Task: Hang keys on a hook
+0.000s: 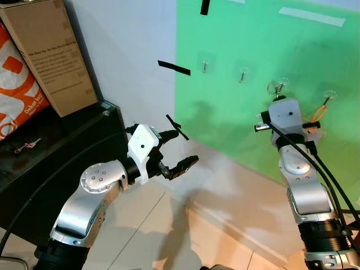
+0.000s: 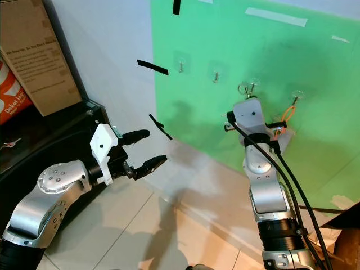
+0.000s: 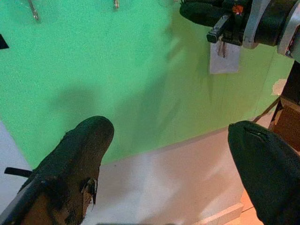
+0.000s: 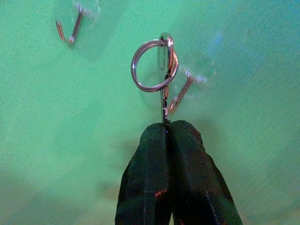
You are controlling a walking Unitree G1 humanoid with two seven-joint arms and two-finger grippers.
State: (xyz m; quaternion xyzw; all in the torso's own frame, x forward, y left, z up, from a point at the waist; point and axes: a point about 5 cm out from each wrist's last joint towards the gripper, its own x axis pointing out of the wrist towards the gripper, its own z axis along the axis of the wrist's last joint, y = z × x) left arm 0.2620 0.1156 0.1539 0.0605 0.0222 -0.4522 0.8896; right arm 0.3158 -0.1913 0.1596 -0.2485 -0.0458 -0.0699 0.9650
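My right gripper (image 4: 166, 125) is raised against the green wall panel (image 1: 236, 129), shut on a key whose silver ring (image 4: 153, 65) stands just above its fingertips. The ring sits right beside a clear wall hook (image 4: 185, 89); I cannot tell whether it is over the hook. From the head the same ring (image 1: 274, 87) shows above the right wrist, at the third hook (image 1: 282, 82) of a row. An orange keyring (image 1: 319, 111) hangs from the hook to its right. My left gripper (image 1: 185, 147) is open and holds nothing, low and left, away from the wall.
Two more hooks (image 1: 205, 63) (image 1: 243, 73) are on the panel to the left. Black tape strips (image 1: 173, 68) mark the white wall. A black cabinet (image 1: 67, 140) at left carries a cardboard box (image 1: 53, 50), an orange bag (image 1: 17, 90) and small keys (image 1: 25, 146).
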